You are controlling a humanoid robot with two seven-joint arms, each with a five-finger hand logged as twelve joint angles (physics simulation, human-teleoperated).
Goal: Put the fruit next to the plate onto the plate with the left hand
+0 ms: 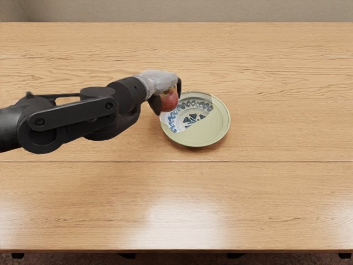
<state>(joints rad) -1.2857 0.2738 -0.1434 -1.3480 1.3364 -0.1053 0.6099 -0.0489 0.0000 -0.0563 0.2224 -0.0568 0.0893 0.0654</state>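
We see our left hand curled around the red fruit, holding it over the left rim of the plate on the worktop.

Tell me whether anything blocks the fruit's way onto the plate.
Nothing visible does. The left hand holds the red fruit right at the left rim of the plate, and no other object shows between the two.
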